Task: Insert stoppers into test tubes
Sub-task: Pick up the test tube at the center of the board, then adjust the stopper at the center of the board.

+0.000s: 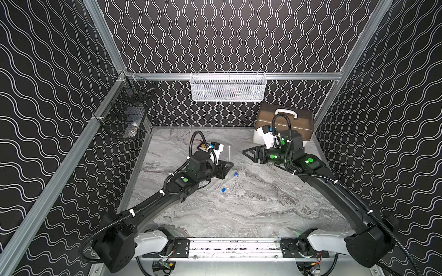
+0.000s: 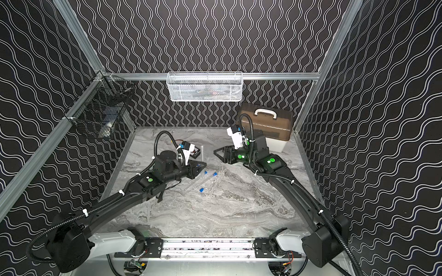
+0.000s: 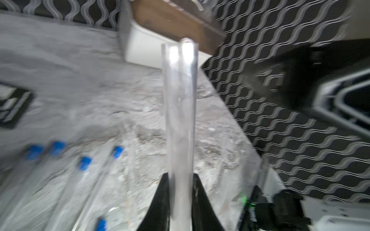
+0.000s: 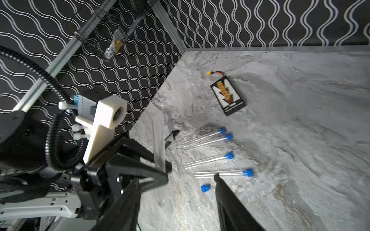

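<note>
Two high views, two wrist views, one marble table (image 1: 251, 210).
Both top views look steeply down from above the front edge, with the table low and central in frame. The left wrist camera sits close behind the left gripper (image 3: 180, 177), sighting along its test tube (image 3: 180, 100). The right wrist camera looks past the right gripper (image 4: 177, 180). Both wrist views share the stoppered test tubes (image 4: 206, 160) and battery board (image 4: 228, 96).

You're getting motion blur all over the left wrist view, smearing the stoppers (image 3: 85, 163); the left arm (image 2: 134, 191) is covering most of the battery board (image 2: 196, 152).
</note>
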